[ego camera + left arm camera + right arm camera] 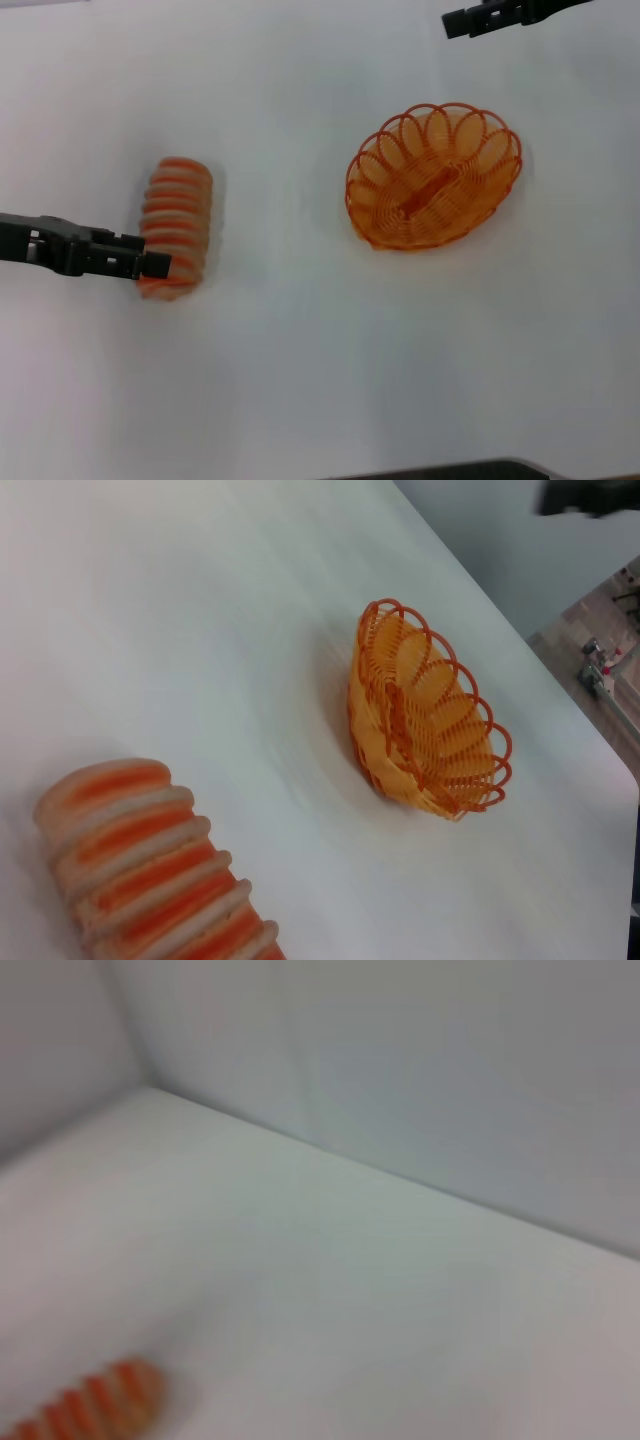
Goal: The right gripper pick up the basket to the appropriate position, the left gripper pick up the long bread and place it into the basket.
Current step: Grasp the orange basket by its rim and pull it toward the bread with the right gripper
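White table (300, 380), wide bare stretch between items. Basket (434, 176) sits right of centre, empty, well apart from long bread (176, 226) on the left. Left gripper (152, 264) reaches in from the left edge, tip at the bread's near end; fingers' state: open. Right gripper (458, 22) at far right edge, beyond the basket, not touching it; fingers: cannot tell.

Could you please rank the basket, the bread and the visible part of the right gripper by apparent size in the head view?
1. basket
2. bread
3. right gripper, only partly in frame
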Available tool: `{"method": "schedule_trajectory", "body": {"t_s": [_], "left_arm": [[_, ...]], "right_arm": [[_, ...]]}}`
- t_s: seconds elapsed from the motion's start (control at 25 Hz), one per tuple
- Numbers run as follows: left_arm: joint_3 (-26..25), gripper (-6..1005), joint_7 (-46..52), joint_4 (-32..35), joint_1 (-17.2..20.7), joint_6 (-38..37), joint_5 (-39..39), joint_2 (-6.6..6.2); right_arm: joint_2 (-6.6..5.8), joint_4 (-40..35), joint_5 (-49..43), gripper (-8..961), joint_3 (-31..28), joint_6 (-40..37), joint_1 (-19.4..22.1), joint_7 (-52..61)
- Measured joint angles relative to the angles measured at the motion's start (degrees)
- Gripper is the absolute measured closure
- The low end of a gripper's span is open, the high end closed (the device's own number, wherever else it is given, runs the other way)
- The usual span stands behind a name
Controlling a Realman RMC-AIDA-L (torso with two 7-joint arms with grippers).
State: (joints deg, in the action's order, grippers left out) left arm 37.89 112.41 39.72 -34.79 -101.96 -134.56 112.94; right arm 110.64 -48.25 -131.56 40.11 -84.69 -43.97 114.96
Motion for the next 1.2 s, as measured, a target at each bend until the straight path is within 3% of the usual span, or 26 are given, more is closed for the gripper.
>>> {"method": "schedule_trajectory", "body": {"t_s": [0.16,0.56,0.88,1.2], "left_arm": [[-0.01,217,0.05,0.0,0.04,0.07,0.0,0.11],[-0.01,218,0.09,-0.01,-0.05,0.43,0.0,0.35],[0.17,218,0.09,-0.38,-0.31,1.23,0.0,0.48],[-0.01,219,0.09,-0.44,-0.07,1.24,0.0,0.57]], "right_arm": [[0.63,0.61,-7.28,54,0.1,3.53,-1.42,3.9],[0.85,4.04,-14.38,67,0.59,6.29,-0.81,6.48],[2.47,5.66,-17.99,77,0.64,8.15,-0.77,6.72],[2.96,9.14,-19.08,88,1.45,10.42,-1.79,6.83]]}}
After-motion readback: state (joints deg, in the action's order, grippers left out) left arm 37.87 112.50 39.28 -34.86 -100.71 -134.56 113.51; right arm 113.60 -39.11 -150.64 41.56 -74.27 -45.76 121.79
